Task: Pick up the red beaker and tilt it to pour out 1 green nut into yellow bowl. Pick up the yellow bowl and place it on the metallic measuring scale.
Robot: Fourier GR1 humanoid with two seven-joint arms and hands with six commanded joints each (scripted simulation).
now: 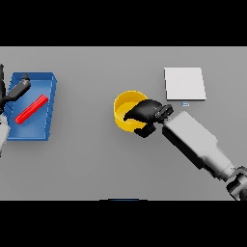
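Head view: grey table [87, 159] bears yellow bowl [123, 112], measuring scale [184, 83].

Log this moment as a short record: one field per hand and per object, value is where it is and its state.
right hand: over the right rim of the yellow bowl, fingers curled on it
yellow bowl: on the grey table, centre
left hand: at far left, over the blue tray
red beaker: lying tilted in the blue tray
metallic measuring scale: upper right, bare
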